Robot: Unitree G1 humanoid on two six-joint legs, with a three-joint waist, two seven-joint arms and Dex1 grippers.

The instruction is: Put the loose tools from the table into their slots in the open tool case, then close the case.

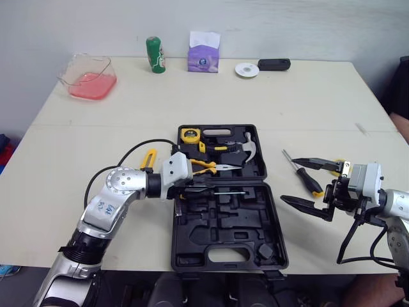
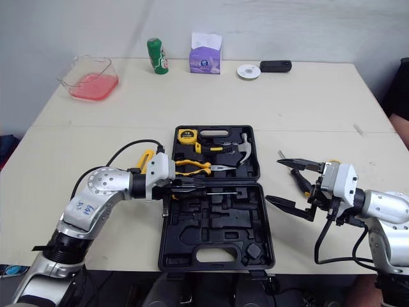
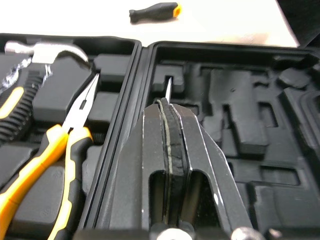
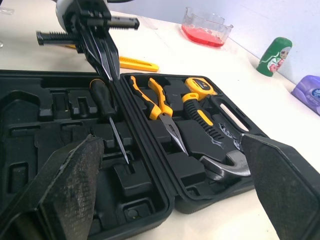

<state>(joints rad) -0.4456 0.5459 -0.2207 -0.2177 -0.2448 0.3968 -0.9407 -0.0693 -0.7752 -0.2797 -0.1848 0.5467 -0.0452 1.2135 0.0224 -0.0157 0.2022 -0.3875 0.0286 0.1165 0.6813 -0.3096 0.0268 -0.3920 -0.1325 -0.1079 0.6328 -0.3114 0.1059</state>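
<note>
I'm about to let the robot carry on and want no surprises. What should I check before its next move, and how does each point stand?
1. Black screwdriver lies in the case: ok.
2. It is fully seated in its slot: cannot tell.
3. Left end effector clear of it: cannot tell; it is shut beside the handle.
4. Right end effector open: ok.
5. Table cleared of tools: not ok; yellow-tipped screwdriver and yellow knife lie there.

You'll see your left gripper with its two fingers pressed flat together over the open tool case. A thin screwdriver shaft pokes past the tips into a moulded slot. In the other half lie yellow-handled pliers and a hammer. A black-and-orange screwdriver rests on the tabletop beyond the case.
</note>
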